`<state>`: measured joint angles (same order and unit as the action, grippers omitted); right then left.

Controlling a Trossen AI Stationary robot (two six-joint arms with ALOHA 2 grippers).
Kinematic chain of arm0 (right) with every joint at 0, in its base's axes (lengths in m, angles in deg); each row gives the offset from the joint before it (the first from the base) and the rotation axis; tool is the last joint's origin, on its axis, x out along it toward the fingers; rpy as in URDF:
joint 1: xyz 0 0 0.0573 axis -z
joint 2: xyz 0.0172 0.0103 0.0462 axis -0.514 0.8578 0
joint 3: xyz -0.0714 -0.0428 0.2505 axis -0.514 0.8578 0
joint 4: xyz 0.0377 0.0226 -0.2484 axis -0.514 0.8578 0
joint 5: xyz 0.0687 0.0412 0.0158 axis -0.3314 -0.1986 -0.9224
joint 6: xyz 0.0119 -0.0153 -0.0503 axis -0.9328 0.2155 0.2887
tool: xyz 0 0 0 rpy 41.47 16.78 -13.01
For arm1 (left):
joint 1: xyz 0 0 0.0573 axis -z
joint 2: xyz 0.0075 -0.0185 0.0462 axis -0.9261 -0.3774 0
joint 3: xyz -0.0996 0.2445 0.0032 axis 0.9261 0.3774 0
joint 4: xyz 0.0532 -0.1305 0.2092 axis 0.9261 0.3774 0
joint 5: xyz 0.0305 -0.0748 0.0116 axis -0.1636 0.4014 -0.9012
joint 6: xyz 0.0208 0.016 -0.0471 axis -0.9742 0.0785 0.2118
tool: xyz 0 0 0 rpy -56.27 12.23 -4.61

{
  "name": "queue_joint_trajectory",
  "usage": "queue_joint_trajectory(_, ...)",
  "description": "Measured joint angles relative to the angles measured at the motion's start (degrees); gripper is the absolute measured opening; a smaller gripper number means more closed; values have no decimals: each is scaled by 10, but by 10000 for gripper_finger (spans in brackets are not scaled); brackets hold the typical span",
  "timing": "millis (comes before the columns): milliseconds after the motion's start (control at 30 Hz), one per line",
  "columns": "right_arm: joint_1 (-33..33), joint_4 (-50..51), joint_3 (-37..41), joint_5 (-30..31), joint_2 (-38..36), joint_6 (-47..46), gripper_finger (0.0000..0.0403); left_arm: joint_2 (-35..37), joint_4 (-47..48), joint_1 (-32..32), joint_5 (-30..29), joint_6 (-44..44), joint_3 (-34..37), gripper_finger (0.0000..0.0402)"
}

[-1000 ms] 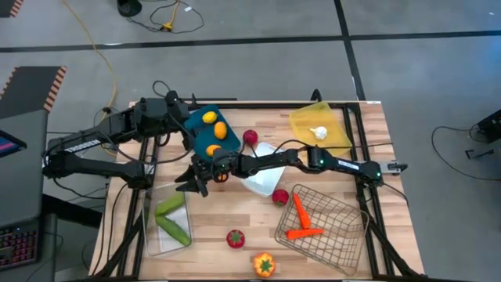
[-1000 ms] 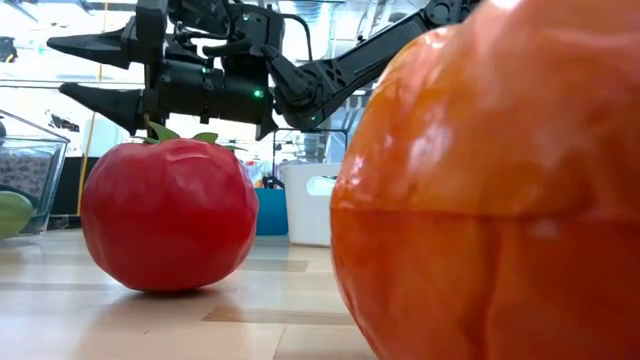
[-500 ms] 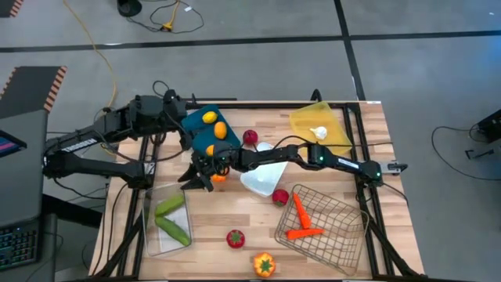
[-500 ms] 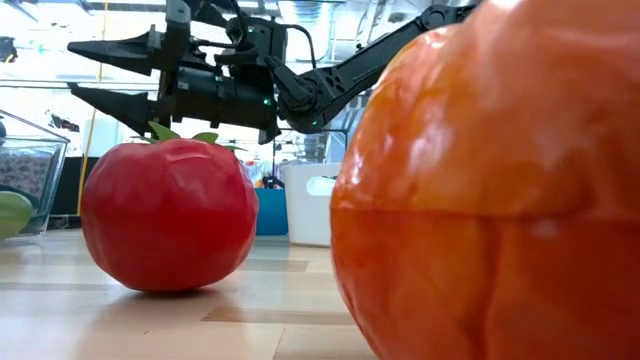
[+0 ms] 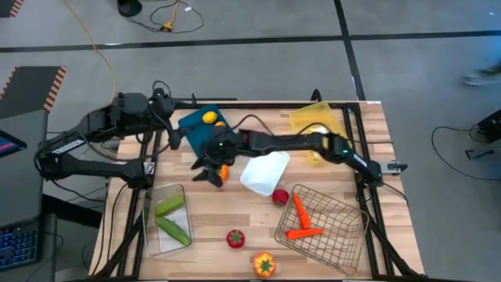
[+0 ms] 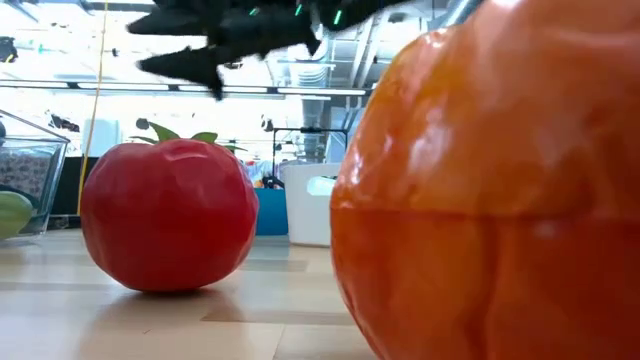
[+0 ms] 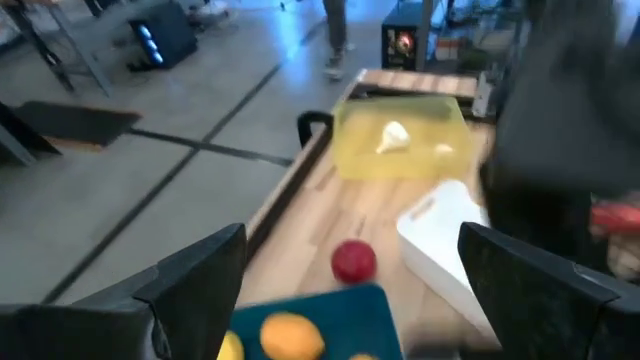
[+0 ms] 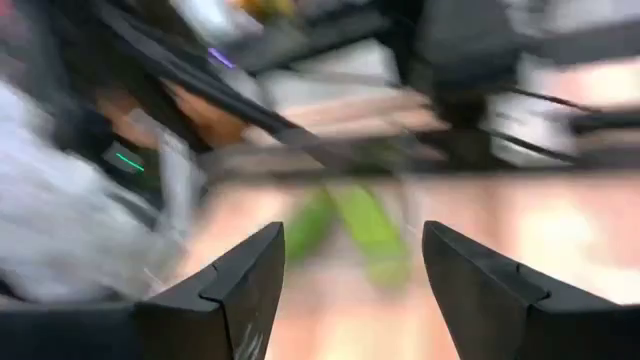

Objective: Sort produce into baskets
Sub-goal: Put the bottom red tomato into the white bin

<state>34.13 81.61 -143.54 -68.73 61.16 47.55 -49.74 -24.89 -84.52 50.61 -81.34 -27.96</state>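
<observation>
Left end effector (image 7: 340, 290) hangs high over the bench's left far corner, near the teal tray, fingers spread, nothing between them. Clear plastic bin (image 5: 150, 235) at the near left corner holds two green cucumbers (image 5: 172, 218). Teal tray (image 5: 196, 129) lies toward the far left, with a yellow citrus (image 5: 208, 118) in it; the right arm covers part of the tray. Right end effector (image 5: 207, 174) hovers over the bare wood just near-side of the teal tray, fingers apart and gripping nothing, with an orange citrus (image 5: 223, 172) just beside it. White tray (image 5: 264, 173) lies mid-bench, tilted. Red tomato (image 5: 235, 238) rests near the near edge, orange-red pepper (image 5: 264, 265) at the near edge. A red berry (image 5: 280, 197) lies between the white tray and the wire mesh basket (image 5: 337, 235), which holds carrots (image 5: 302, 222) at the near right. Yellow tray (image 5: 321, 117) sits at the far right corner, with white garlic (image 7: 394, 135) inside.
</observation>
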Motion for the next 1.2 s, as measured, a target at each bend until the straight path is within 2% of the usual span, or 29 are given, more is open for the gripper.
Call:
queue_joint_trajectory(100,-9,131,0,96,-57,76,265,5,18,0,33,9,0,352)
queue_joint_trajectory(200,-16,240,0,169,-107,118,265,7,21,4,91,11,0,352)
queue_joint_trajectory(333,-21,351,0,236,-168,132,265,-1,21,25,156,27,0,352)
queue_joint_trajectory(467,-21,435,5,290,-223,122,265,-13,13,68,177,54,22,352)
queue_joint_trajectory(633,-21,458,71,351,-304,102,265,-50,-3,135,165,81,43,352)
queue_joint_trajectory(967,-22,449,321,504,-500,-25,265,-172,-58,270,142,92,47,352)
queue_joint_trajectory(1200,-19,447,423,526,-595,-90,265,-281,-115,333,144,155,47,352)
